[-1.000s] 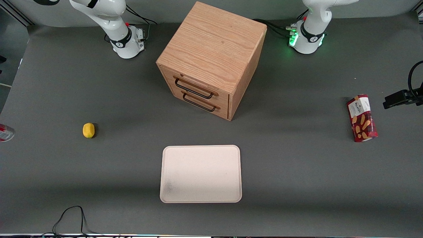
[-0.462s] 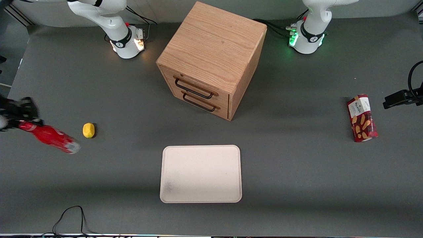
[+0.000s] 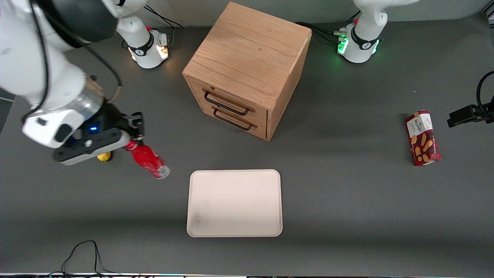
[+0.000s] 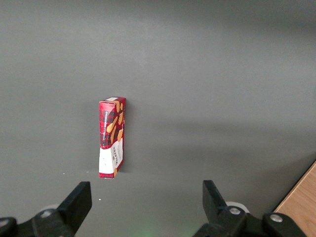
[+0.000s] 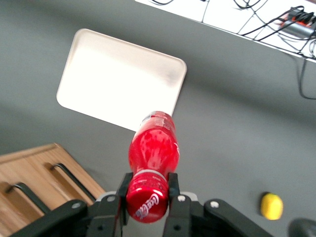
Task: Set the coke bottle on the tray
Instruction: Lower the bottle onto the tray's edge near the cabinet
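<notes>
The coke bottle (image 3: 148, 160) hangs in the air above the table, tilted, its silvery base pointing down toward the tray (image 3: 234, 202) and its cap end up in the gripper (image 3: 130, 142). The two fingers (image 5: 172, 183) are closed on the neck just under the cap, so the whole body dangles free beneath them. The bottle is not yet over the tray; it hangs near the tray's corner on the working arm's end, the one farther from the front camera.

A lemon (image 3: 103, 156) lies on the table partly under the arm, and the drawer cabinet (image 3: 247, 69) stands farther from the front camera than the tray. A biscuit box (image 3: 422, 138) lies well apart, toward the parked arm's end of the table.

The risk, as I see it, is that narrow hold. A grip so high on a slanted bottle could let it swing or slip if the arm stops sharply. Set down on its base edge at this tilt, it would likely topple and roll off over the low rim.
</notes>
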